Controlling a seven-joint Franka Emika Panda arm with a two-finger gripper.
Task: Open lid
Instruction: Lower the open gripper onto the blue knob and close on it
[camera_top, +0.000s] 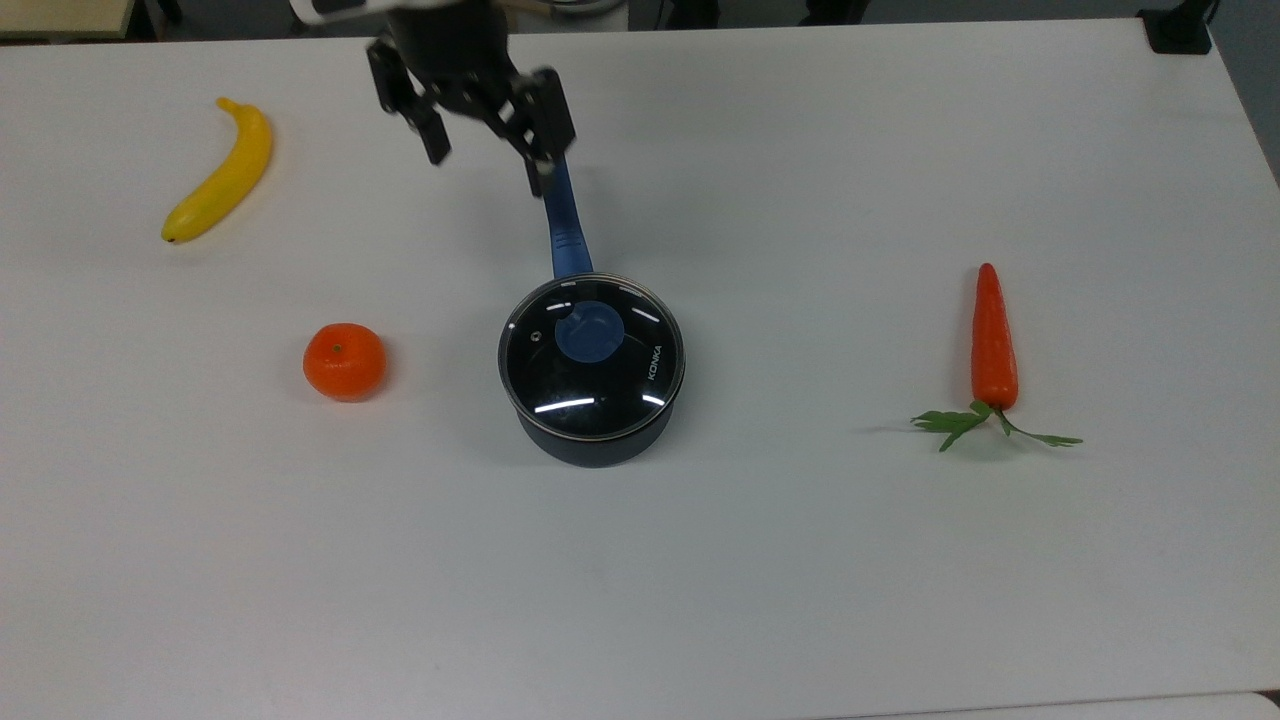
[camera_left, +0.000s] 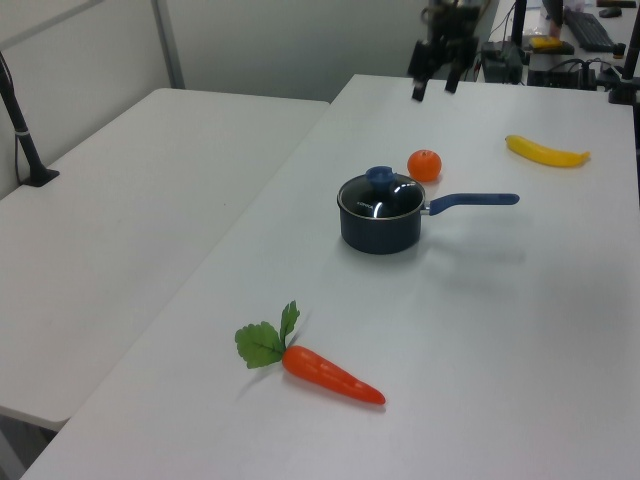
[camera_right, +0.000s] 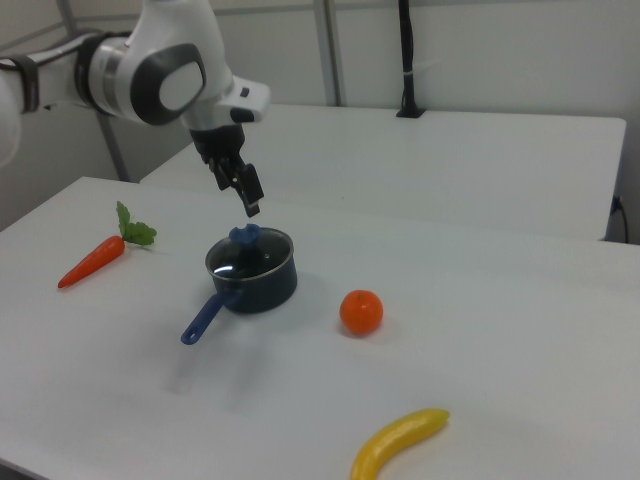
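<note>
The lid (camera_top: 592, 372) is a round glass disc with a metal rim and a blue knob (camera_top: 590, 331). It sits closed on the dark saucepan (camera_top: 597, 447) at the table's middle, and I also see the lid (camera_left: 384, 199) (camera_right: 249, 256) from both sides. My gripper (camera_top: 487, 163) is open and holds nothing. In the top view it hangs in the air over the far end of the pan's blue handle (camera_top: 562, 215). The right view puts the gripper (camera_right: 245, 198) above the knob, well apart from it. In the left view the gripper (camera_left: 434, 88) is high beyond the pan.
On the white table (camera_top: 800, 560), a banana (camera_top: 222, 175) lies at the top view's far left. An orange (camera_top: 344, 361) sits left of the pan and a carrot (camera_top: 994, 340) lies to the right. A second table (camera_left: 130, 200) adjoins in the left view.
</note>
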